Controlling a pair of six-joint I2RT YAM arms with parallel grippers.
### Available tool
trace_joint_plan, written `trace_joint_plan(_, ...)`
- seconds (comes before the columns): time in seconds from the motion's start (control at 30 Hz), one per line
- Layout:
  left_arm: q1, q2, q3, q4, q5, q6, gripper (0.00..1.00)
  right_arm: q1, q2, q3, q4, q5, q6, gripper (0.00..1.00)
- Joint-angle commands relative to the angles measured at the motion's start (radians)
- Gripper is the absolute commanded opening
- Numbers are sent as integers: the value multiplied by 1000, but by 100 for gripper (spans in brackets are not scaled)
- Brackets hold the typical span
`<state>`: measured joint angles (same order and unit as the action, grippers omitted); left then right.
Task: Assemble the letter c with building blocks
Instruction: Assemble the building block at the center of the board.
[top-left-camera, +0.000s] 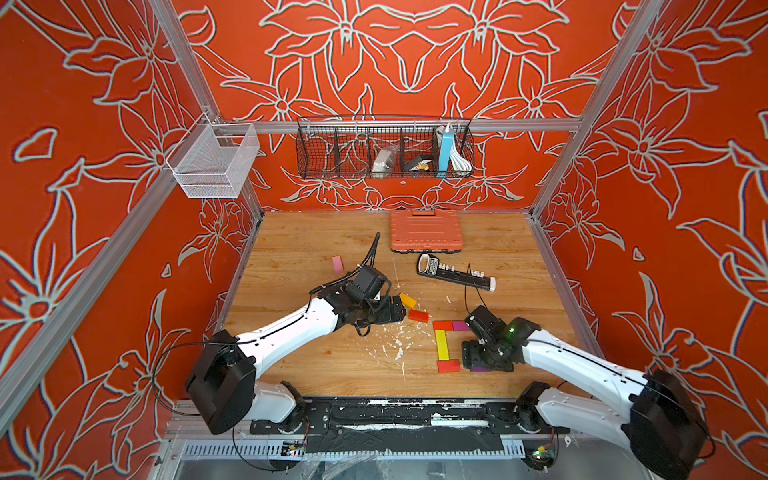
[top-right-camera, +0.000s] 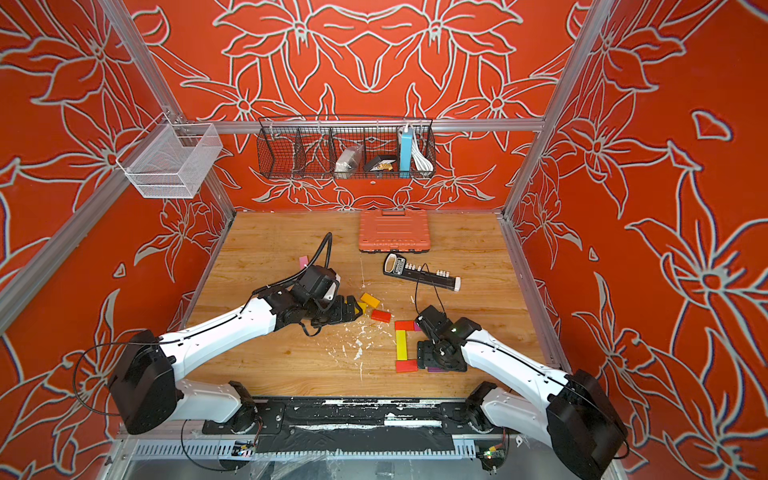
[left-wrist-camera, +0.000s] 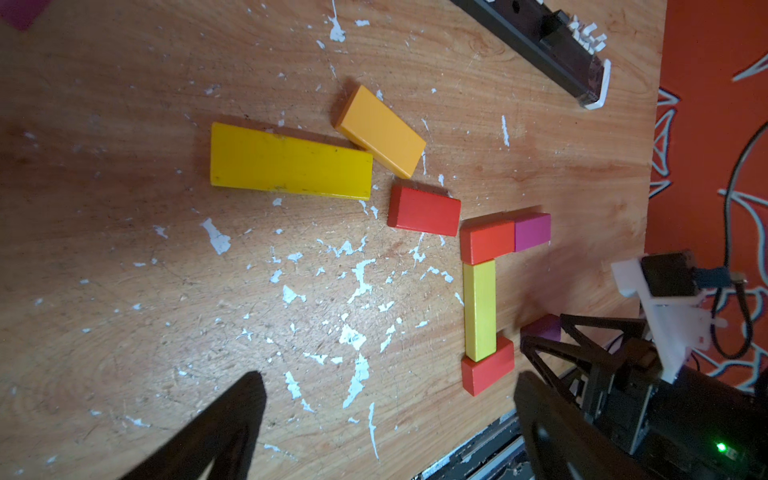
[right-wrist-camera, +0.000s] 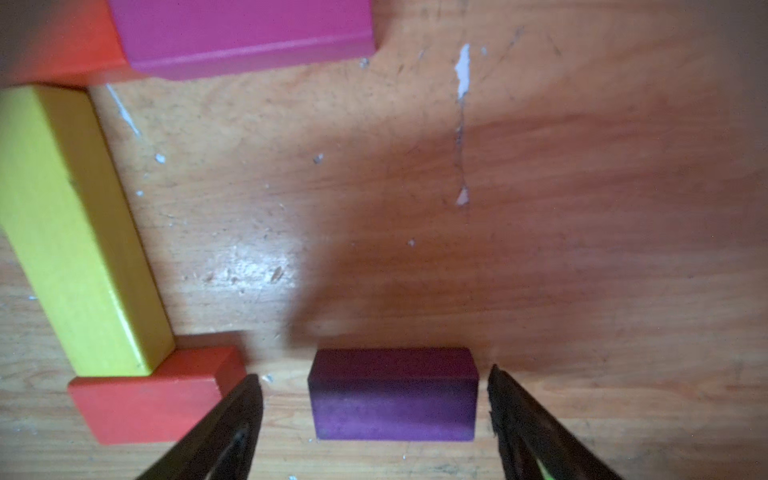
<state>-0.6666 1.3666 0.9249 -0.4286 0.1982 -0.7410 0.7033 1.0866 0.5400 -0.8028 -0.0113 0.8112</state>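
Nearest me, the right gripper (right-wrist-camera: 374, 374) is straddling the purple block (right-wrist-camera: 392, 399), jaws spread, a gap showing on either side. From above it is hiding almost all of that block. Just beside it, the near red block (right-wrist-camera: 149, 407), long yellow block (top-left-camera: 441, 345), far red block (top-left-camera: 443, 325) and magenta block (top-left-camera: 460, 325) are lying in contact as a bracket. Farther off, the left gripper (left-wrist-camera: 390, 386) is hanging wide open and empty, masking most of the loose yellow block (left-wrist-camera: 291, 162) from above. The orange block (left-wrist-camera: 380, 131) is touching it. Beyond, the pink block (top-left-camera: 337, 264) is lying alone.
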Motion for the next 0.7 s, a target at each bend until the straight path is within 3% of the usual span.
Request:
trace_joint_plan(0.0, 7, -2, -20, 18, 16, -9, 94, 13, 8, -18, 7, 42, 18, 87)
trace_joint_plan(0.3, 8, 3, -33, 42, 40, -27, 94, 15, 17, -40, 24, 52, 26, 83)
trace_joint_plan(0.67, 7, 4, -46, 65, 61, -46, 94, 16, 0, -52, 40, 40, 23, 61)
